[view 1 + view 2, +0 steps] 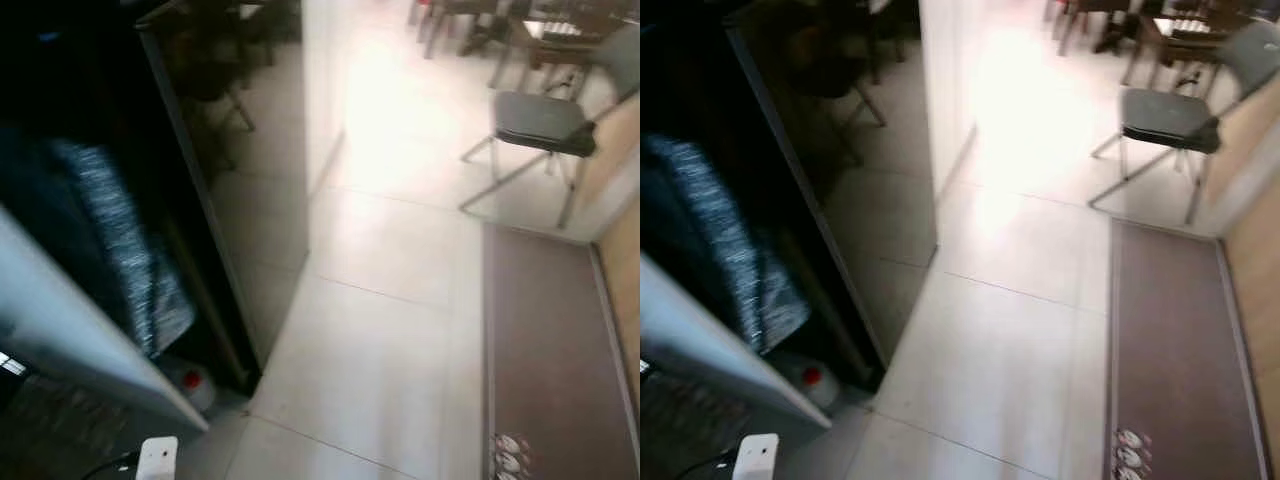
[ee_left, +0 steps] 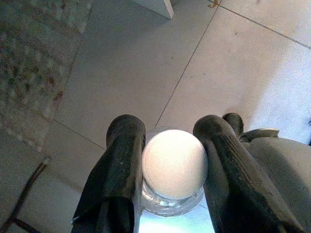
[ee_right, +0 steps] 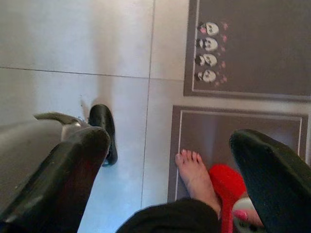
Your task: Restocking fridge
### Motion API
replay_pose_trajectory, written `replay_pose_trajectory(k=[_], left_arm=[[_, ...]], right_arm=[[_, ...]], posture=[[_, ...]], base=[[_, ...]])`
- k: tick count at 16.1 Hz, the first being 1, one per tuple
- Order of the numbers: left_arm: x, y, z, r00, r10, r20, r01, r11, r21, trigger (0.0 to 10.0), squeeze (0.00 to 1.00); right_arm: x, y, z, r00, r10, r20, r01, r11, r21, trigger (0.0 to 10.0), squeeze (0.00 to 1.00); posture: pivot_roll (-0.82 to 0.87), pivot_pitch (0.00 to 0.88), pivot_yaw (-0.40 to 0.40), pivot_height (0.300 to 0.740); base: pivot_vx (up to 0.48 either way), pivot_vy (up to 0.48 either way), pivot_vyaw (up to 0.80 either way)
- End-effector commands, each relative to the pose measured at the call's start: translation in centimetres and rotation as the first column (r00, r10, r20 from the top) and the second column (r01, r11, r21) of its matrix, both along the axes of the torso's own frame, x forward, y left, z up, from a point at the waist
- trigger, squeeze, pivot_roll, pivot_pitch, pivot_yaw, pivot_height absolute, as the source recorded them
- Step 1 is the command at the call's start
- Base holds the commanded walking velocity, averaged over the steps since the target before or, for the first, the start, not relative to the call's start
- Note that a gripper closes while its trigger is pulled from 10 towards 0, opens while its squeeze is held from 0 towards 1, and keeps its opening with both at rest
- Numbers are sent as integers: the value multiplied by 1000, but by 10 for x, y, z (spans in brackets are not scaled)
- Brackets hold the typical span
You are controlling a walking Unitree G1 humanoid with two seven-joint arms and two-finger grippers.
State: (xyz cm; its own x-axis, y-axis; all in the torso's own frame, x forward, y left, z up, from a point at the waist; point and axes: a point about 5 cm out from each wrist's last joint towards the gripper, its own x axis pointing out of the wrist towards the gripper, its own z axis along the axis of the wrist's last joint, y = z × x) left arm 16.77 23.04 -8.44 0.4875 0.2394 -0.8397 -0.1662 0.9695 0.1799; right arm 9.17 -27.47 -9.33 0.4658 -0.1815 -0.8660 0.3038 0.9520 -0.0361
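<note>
Bottle [image 2: 174, 165], white-capped, clear glass or plastic: held over the tiled floor [image 2: 121, 73], left tool [image 2: 170, 170] clamped on its neck. Right tool [image 3: 170, 179]: fingers apart, empty, hanging above a person's bare foot [image 3: 194, 174] on the grey mat [image 3: 252, 43]. Fridge [image 1: 110, 200]: dark, door ajar, beyond on the left. Chair [image 1: 540, 120]: farthest. Risk judged: neck-only grip might slip while walking, or the bottle might knock the door.

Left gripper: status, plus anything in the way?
Left gripper shut on white-capped bottle, over floor tiles. Right gripper open, empty. Person's bare foot on mat close by.
</note>
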Motion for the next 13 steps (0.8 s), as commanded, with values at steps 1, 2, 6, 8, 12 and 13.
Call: replay_pose_trajectory(k=[1,2,6,8,12,13], left_arm=[[-11,5,-4,999,20,-32,-20,1000,1,10000,0],[-11,5,-4,999,21,-32,-21,1000,0,10000,0],[-12,5,-4,999,22,-33,-22,1000,0,10000,0],[-12,5,-4,999,22,-34,-22,1000,0,10000,0],[-12,4,-4,999,19,-34,-19,1000,-2,10000,0],[-12,5,-4,999,19,-34,-19,1000,-2,10000,0]], right_arm=[[-2,1,-1,1000,2,-6,-2,1000,3,10000,0],[-2,1,-1,1000,2,-7,-2,1000,3,10000,0],[-1,1,0,1000,-1,0,1,1000,4,10000,0],[-1,1,0,1000,0,0,0,1000,2,10000,0],[-1,1,0,1000,-4,5,4,1000,2,10000,0],[-1,1,0,1000,-5,6,5,1000,3,10000,0]], posture=[[70,56,33,740],[70,57,32,740],[70,57,31,740],[70,56,31,740],[70,57,32,740],[69,57,32,740]], base=[[0,281,0],[0,285,0],[0,291,-567],[0,292,0],[0,292,0],[0,289,0]])
